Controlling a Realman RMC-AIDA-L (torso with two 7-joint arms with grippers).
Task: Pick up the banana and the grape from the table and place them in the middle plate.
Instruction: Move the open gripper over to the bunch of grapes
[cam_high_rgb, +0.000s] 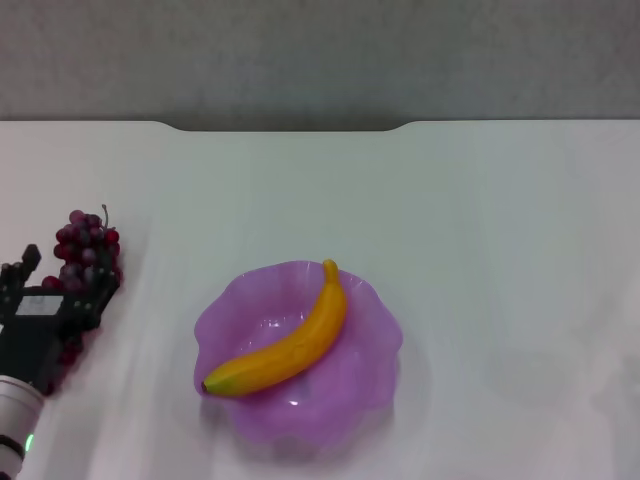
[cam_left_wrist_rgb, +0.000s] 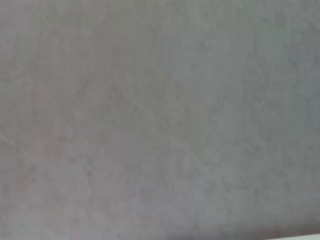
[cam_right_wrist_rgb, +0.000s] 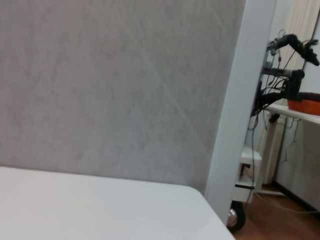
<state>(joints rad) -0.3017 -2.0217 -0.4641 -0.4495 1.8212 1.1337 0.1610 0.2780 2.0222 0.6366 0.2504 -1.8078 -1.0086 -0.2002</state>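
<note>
The yellow banana (cam_high_rgb: 290, 346) lies slantwise in the translucent purple middle plate (cam_high_rgb: 365, 385), its dark tip over the plate's near-left rim. The dark red grape (cam_high_rgb: 88, 238) bunch rests on the white table (cam_high_rgb: 480, 220) at the left edge. My left gripper (cam_high_rgb: 65, 272) is well above the table, open and pointing nearly sideways, overlapping the near part of the bunch in the head view. A gap of table shows between the left finger (cam_high_rgb: 24, 265) and the grapes. My right gripper is out of view.
The table's far edge has a notch (cam_high_rgb: 285, 126) in front of a grey wall. The right wrist view shows the table's corner (cam_right_wrist_rgb: 200, 200), a white post and a bench with equipment beyond it.
</note>
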